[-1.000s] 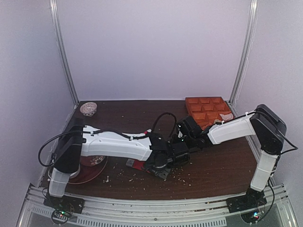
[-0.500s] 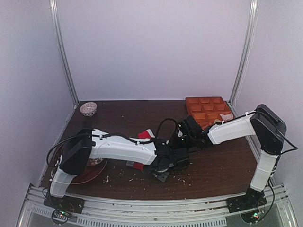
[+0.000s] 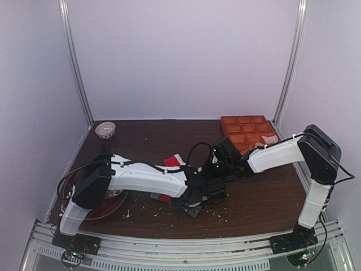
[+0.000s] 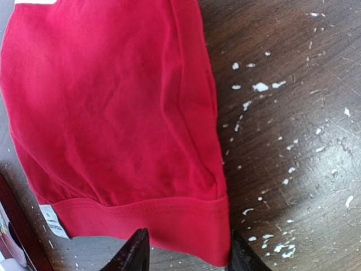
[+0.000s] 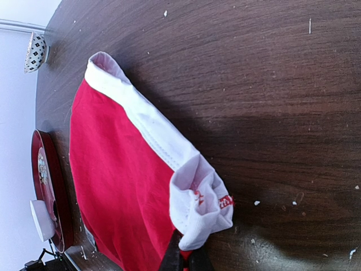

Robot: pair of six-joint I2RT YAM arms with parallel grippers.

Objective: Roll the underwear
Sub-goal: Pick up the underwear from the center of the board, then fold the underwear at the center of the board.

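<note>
Top view: the bright red fabric underwear with white waistband lies mid-frame on the dark wooden table, mostly hidden under both arms.

Left wrist view: the cloth looks limp, light and easily bunched, so edges are the best holds. The left gripper stands part-open astride the bottom hem.

Right wrist view: at bottom centre, the right gripper pinches the waistband corner. White crumbs litter the wood.

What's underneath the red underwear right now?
The bright red fabric boxer briefs with white waistband lie on the dark brown wooden table, white crumbs scattered beside them. Whatever sits directly beneath the fabric is covered.
</note>
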